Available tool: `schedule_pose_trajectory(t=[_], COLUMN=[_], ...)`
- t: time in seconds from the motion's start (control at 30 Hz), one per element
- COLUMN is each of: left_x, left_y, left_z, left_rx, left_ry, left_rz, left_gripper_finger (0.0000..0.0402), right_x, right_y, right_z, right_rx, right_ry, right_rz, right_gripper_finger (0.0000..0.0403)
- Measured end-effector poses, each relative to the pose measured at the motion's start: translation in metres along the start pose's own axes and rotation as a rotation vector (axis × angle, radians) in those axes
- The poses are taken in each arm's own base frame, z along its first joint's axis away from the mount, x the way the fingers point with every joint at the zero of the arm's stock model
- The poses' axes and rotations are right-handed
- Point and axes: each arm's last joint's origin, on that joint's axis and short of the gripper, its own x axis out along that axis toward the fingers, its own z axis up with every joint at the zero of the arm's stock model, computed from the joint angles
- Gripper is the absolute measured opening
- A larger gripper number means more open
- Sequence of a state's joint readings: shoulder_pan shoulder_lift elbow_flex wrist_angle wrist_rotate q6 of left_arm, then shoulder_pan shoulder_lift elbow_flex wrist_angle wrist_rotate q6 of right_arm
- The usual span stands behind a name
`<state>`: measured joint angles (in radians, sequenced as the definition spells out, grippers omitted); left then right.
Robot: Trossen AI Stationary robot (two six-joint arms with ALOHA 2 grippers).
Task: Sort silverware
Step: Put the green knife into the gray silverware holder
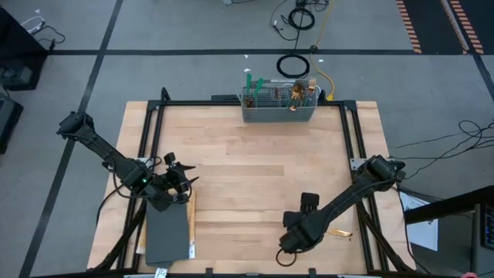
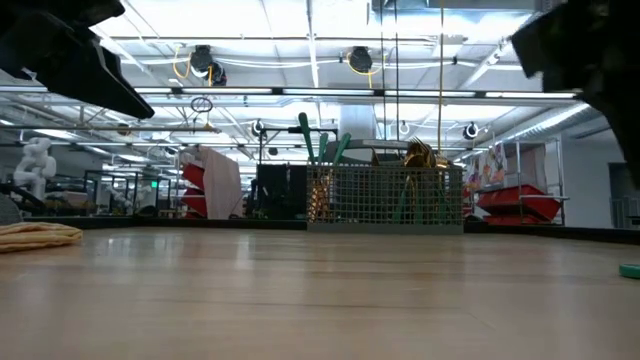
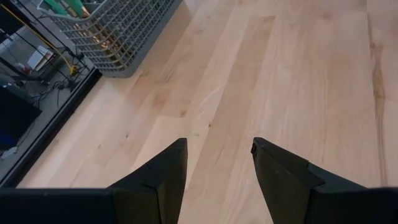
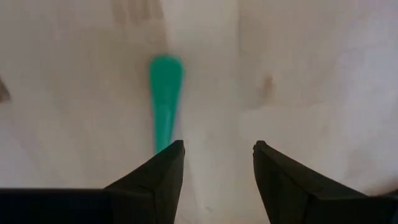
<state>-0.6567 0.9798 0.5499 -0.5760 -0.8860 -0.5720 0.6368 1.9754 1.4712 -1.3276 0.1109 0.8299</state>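
Right hand [image 1: 287, 245] sits low at the near edge of the pale wooden plank surface [image 1: 255, 170], fingers parted with nothing between them, a slim teal-green utensil handle [image 4: 164, 99] lying flat just beside one fingertip, likely the piece set out for sorting. Left hand [image 1: 185, 179] waits half open and empty above the near-left, next to a flat dark grey tray [image 1: 167, 235]. The remaining gold-headed, teal-handled silverware [image 1: 297, 94] stands upright in a grey wire basket [image 1: 279, 113] at the far edge; beyond is a grey-floored workshop with cables and red bins.

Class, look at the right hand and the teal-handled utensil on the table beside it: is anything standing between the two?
Nothing visible. The right hand is open just above bare wood, with the teal handle lying right by one finger.
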Motion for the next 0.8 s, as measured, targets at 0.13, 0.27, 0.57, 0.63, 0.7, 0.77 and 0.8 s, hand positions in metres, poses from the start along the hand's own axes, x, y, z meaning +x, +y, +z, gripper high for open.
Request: schedule_pose_trajectory(t=[0.13,0.27,0.57,0.63,0.7,0.77,0.8], left_x=[0.0,0.0,0.0,0.0,0.0,0.0,0.0], left_y=[-0.001,-0.001,-0.001,-0.002,-0.002,-0.002,-0.002], left_z=[0.001,0.002,0.002,0.003,0.003,0.003,0.003], left_rx=[-0.015,-0.018,-0.054,-0.06,-0.062,-0.062,-0.062], left_ry=[-0.011,-0.012,-0.016,-0.018,-0.02,-0.021,-0.021], left_rz=[-0.007,-0.009,-0.011,-0.013,-0.012,-0.011,-0.01], left_gripper_finger=[0.019,0.019,0.019,0.019,0.019,0.019,0.019], right_x=[0.008,0.012,0.032,0.035,0.039,0.044,0.046], right_y=[-0.005,-0.019,-0.022,-0.019,-0.017,-0.015,-0.014], right_z=[-0.015,-0.034,-0.038,-0.035,-0.034,-0.034,-0.034], right_rx=[0.053,0.155,0.114,0.094,0.09,0.082,0.076], right_ry=[-0.079,-0.146,-0.19,-0.2,-0.193,-0.167,-0.155], right_rz=[0.13,0.219,0.293,0.301,0.295,0.289,0.28], right_gripper_finger=[0.0181,0.0181,0.0181,0.0181,0.0181,0.0181,0.0181])
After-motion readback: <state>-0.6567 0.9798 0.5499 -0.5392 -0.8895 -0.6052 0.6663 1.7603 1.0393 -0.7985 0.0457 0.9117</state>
